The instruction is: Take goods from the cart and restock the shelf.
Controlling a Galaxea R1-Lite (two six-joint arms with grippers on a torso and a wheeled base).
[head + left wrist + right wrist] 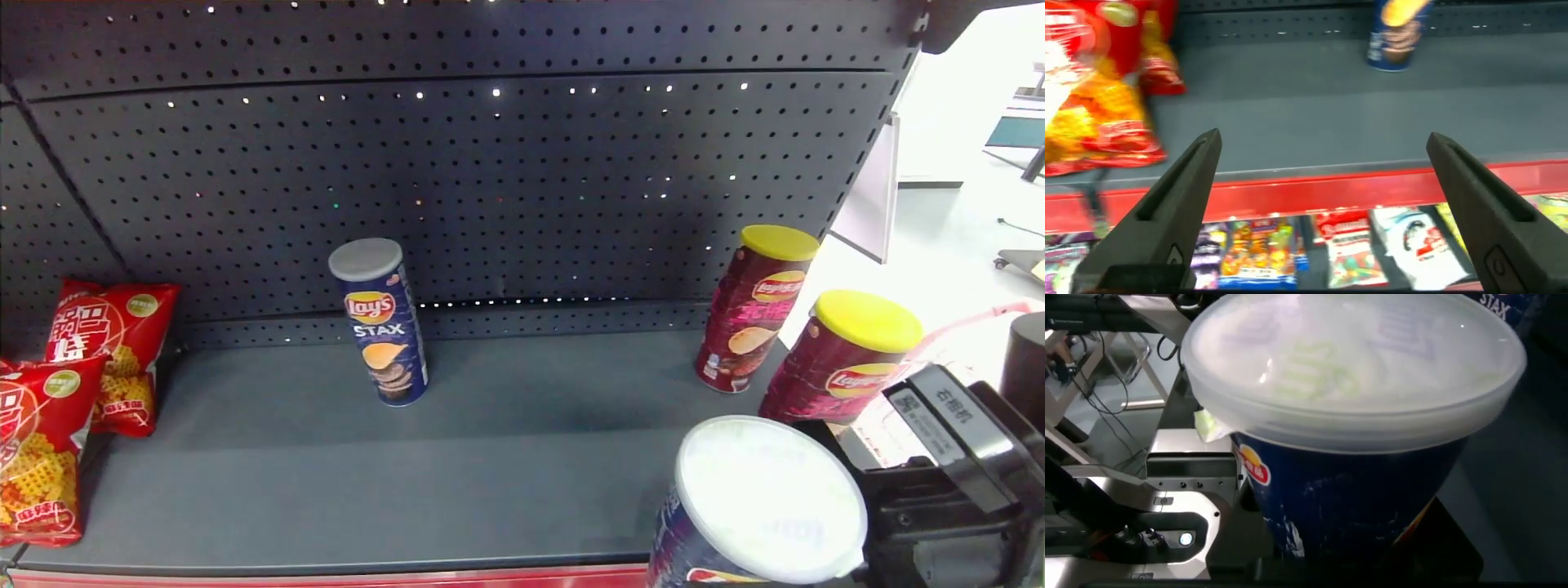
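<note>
We log right gripper point(914, 506) clamped on blue can point(759, 498), white lid, held at front edge of shelf point(490, 457), right end. We note left gripper point(1323, 139) spread wide, empty, before red shelf lip point(1315, 184).

On shelf:
- second blue can point(380, 327), upright, mid-rear
- maroon can point(755, 310), right rear
- nearer maroon can point(845, 359), beside it
- red snack bags point(114, 351), left end

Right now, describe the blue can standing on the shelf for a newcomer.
Find the dark grey shelf deck under the pegboard. Left of centre, a tall blue crisp can stands upright, alone. Its grey lid sets it apart from the two maroon, yellow-lidded cans at right.
</note>
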